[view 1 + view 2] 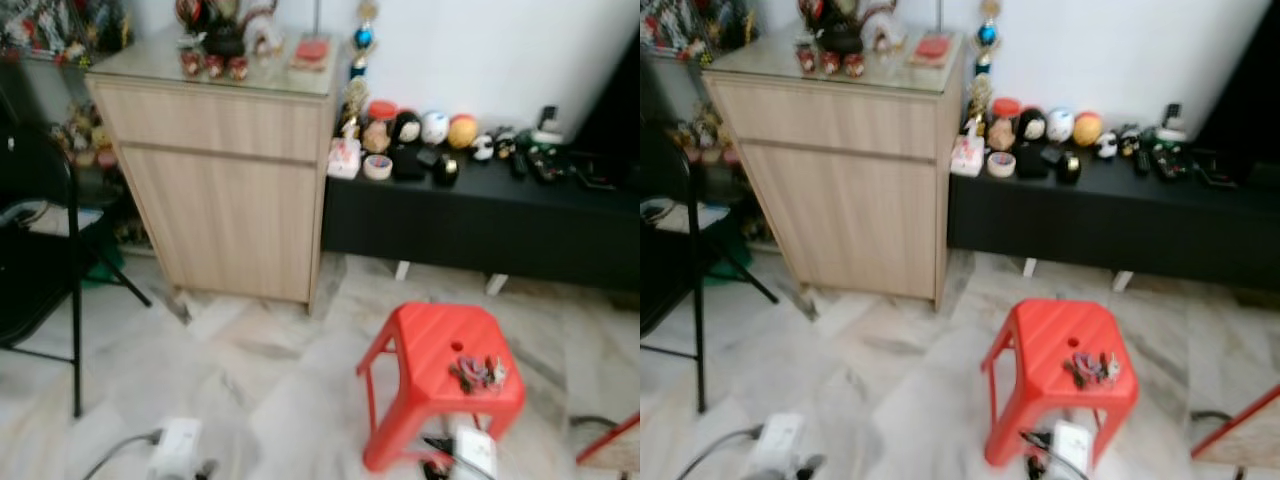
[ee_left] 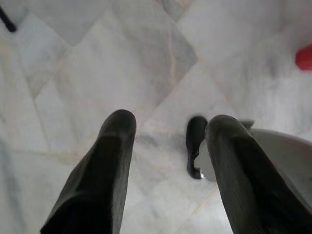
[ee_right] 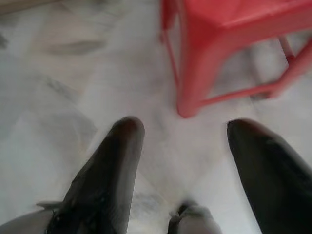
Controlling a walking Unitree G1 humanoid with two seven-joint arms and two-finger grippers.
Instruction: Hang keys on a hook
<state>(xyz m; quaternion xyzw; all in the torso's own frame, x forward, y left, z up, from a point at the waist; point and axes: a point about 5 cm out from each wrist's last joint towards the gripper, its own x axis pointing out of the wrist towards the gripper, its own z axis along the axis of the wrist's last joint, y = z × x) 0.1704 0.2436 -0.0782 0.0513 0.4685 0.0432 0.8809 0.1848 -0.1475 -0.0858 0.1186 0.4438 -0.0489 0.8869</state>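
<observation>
Red plastic stool (image 1: 430, 345) has the keys (image 1: 478, 374) lying on its seat, ungrabbed; your left gripper (image 2: 168, 146) and right gripper (image 3: 187, 146) hang spread, empty, beside it.

A red stool (image 1: 440, 370) stands on the marble floor (image 1: 260, 370), open floor on its left and front — its top bare around the keys (image 1: 478, 374). Behind it, a wooden cabinet (image 1: 225, 190) and a low black counter (image 1: 480, 215) crowded with balls and trinkets block the wall. A black folding chair (image 1: 40, 260) hems the far left — a red edge (image 1: 605, 440) the right.
</observation>
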